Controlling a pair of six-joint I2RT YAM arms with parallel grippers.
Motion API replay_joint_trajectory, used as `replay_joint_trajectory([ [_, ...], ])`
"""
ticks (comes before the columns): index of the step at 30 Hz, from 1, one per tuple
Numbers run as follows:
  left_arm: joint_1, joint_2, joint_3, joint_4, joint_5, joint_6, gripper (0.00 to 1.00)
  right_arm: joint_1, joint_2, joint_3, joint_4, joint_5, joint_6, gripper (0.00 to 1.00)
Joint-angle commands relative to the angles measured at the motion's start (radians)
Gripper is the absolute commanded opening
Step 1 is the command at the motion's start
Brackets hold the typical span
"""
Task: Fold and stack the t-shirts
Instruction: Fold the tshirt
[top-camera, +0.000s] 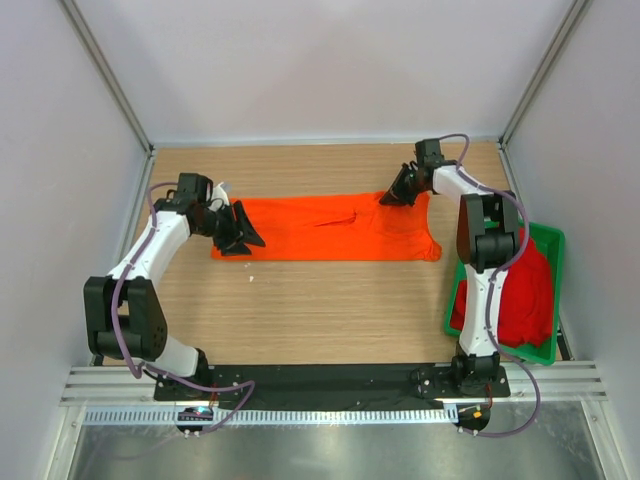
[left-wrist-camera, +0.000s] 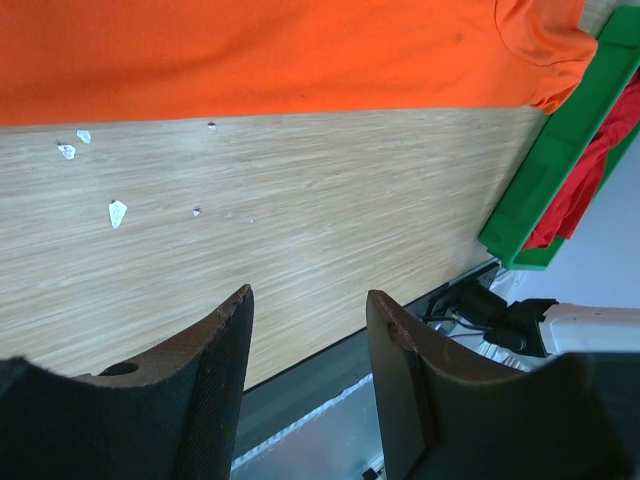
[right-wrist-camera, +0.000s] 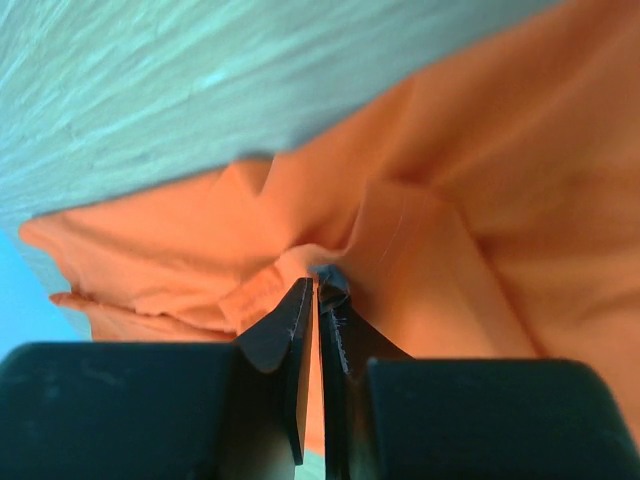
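The right gripper (right-wrist-camera: 316, 290) is pinching the orange t-shirt (top-camera: 340, 228) at its far edge for folding. The left gripper (left-wrist-camera: 310, 295) is hovering spread and empty, and probably needs its own grasp next.

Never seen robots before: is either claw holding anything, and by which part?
The right gripper pinches the orange t-shirt by its far edge; the left gripper, open, holds nothing.

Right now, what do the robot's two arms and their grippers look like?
Both the left arm and right arm have white shells with bulky black joint housings. A thin lilac cable loops loosely along each. The left gripper and right gripper are matte black, with wedge-shaped fingers tapering to tips; the left ones show brownish worn edges.
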Motion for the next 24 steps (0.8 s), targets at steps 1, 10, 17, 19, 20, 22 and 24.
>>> replay_joint_trajectory([
  [1,-0.002,-0.005,0.046,-0.023,0.009,0.015,0.5,-0.013,0.046,0.065,0.066,-0.024,0.003,0.14],
  [10,-0.002,0.0,0.066,-0.041,0.003,0.018,0.5,-0.013,0.126,0.133,0.066,-0.078,0.043,0.15],
  [17,-0.004,0.0,0.066,-0.044,-0.003,0.024,0.5,-0.013,0.071,0.281,-0.179,0.015,-0.069,0.24],
  [19,-0.002,-0.003,0.064,-0.046,-0.006,0.024,0.51,-0.011,0.041,0.343,-0.286,0.037,-0.109,0.28],
  [20,-0.002,-0.003,0.063,-0.044,-0.008,0.024,0.51,-0.013,0.026,0.348,-0.308,0.049,-0.115,0.29],
  [22,-0.004,-0.008,0.06,-0.041,-0.003,0.023,0.51,-0.013,-0.041,0.32,-0.348,0.083,-0.123,0.31],
  [24,-0.004,-0.012,0.055,-0.032,0.003,0.015,0.51,-0.016,-0.093,0.244,-0.363,0.101,-0.127,0.31],
])
